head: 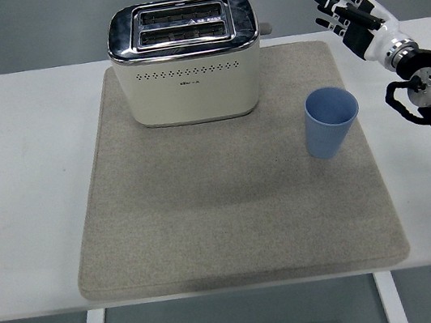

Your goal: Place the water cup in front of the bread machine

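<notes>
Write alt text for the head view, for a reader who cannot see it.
A blue cup stands upright on a beige mat, to the right of a cream and chrome toaster at the mat's far edge, on a white table. The robot's right hand is raised at the right edge, fingers spread, holding nothing and apart from the cup.

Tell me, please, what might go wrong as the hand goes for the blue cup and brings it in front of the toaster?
1. The cup stands upright, tall and narrow on the soft mat; a sideways brush from the open right hand, now raised beyond it, could tip it.
2. The toaster sits close to the target spot, so the cup or hand might bump its front.
3. The mat's fabric could catch a cup that is dragged rather than lifted.
</notes>
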